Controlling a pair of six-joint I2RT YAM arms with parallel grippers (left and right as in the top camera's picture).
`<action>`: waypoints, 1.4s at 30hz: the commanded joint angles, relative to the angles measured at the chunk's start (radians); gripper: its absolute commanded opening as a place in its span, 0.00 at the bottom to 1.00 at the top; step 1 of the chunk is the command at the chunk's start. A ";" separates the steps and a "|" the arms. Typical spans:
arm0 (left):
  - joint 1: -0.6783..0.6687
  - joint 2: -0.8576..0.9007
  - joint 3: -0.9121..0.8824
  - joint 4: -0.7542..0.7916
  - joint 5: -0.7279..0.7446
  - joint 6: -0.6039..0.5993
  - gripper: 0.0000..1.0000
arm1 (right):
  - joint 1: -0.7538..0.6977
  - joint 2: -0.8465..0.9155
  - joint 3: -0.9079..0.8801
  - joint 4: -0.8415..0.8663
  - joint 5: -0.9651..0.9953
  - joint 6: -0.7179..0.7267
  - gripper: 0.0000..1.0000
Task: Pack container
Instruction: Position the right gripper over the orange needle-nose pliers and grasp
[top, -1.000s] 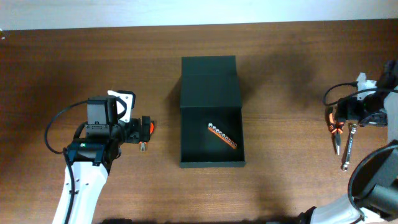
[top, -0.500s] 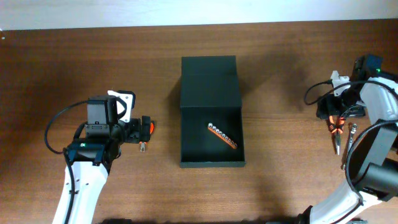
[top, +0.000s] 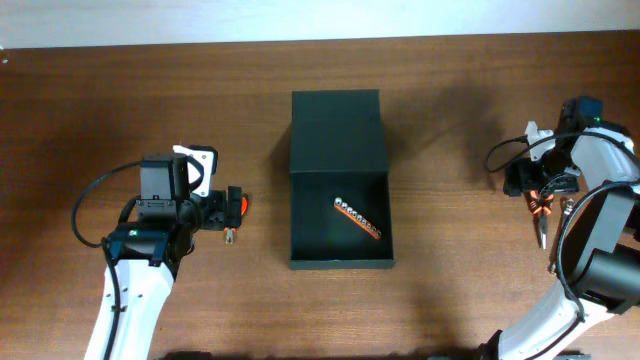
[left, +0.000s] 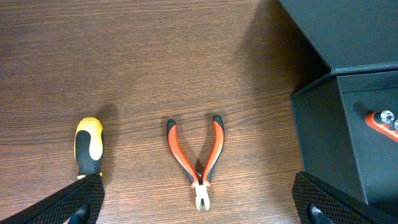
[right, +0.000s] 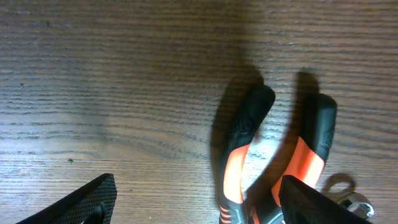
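The container (top: 340, 225) is a dark rectangular box standing open at the table's middle, its flap lid (top: 337, 130) folded back. An orange bit strip (top: 358, 219) lies inside. My left gripper (top: 228, 208) hangs open left of the box, over small orange pliers (left: 198, 163) that lie flat between its fingertips (left: 74, 199). My right gripper (top: 540, 185) is open at the far right, low over black-and-orange pliers (right: 273, 155). One finger (right: 329, 199) covers part of one handle; nothing is gripped.
A yellow-and-black screwdriver handle (left: 88, 145) lies left of the small pliers. A metal wrench (top: 560, 235) rests beside the large pliers, near the table's right edge. The box's corner (left: 348, 137) is close on the left gripper's right.
The right arm has swung left and its gripper has come down over the black-and-orange pliers. The left arm has stayed still.
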 joint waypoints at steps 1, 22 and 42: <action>0.005 0.007 0.016 0.003 0.011 0.016 0.99 | -0.003 0.013 -0.035 0.019 0.013 -0.007 0.83; 0.005 0.007 0.016 0.002 0.011 0.016 0.99 | -0.003 0.013 -0.136 0.105 0.001 -0.006 0.40; 0.005 0.007 0.016 0.002 0.011 0.016 0.99 | -0.002 0.013 -0.136 0.114 -0.012 -0.006 0.16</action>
